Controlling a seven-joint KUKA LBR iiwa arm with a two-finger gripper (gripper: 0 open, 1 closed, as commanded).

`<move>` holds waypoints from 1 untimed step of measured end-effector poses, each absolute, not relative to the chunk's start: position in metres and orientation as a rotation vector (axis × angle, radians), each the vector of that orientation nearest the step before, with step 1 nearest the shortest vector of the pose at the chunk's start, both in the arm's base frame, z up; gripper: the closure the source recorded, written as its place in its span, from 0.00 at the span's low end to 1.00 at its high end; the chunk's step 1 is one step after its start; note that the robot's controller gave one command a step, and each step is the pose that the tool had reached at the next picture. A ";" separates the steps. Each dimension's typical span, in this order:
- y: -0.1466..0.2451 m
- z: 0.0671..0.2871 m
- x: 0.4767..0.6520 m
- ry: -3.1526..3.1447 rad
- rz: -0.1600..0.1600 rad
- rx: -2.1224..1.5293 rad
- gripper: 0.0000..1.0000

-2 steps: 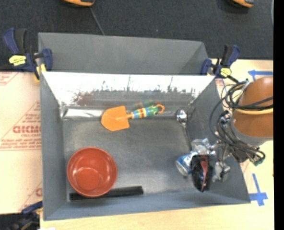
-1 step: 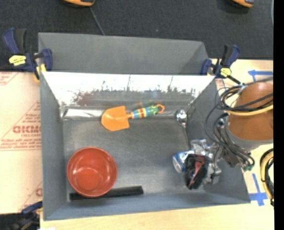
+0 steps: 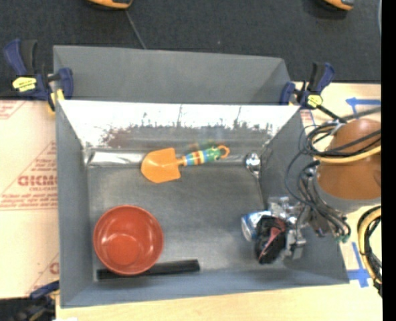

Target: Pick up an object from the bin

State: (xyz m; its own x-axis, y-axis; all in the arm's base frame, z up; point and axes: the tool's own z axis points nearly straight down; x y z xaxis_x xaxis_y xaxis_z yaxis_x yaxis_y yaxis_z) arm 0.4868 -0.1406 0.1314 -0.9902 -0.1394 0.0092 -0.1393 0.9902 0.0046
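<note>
We look down into a grey metal bin (image 3: 71,199). The arm's gripper (image 3: 275,239) hangs low by the bin's right wall, close to the near right corner. We cannot tell whether it is open or closed.

A small blue and silver thing (image 3: 251,226) lies on the gripper's left-wall side, just beside or touching it. We cannot tell whether it is gripped. We judge it the nearest pick.

An orange toy shovel (image 3: 178,162) with a striped handle lies along the far wall, well apart. A small silvery thing (image 3: 252,162) sits near the far right corner. A red bowl (image 3: 128,239) fills the near left corner, with a black stick (image 3: 154,268) along the near wall.
</note>
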 end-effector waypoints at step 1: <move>-0.146 0.080 0.522 -3.105 0.010 0.529 1.00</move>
State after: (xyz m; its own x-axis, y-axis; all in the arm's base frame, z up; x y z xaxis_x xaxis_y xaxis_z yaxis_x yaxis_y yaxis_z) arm 0.5218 -0.1460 0.0802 -0.9435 -0.3313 -0.0073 -0.3312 0.9435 -0.0078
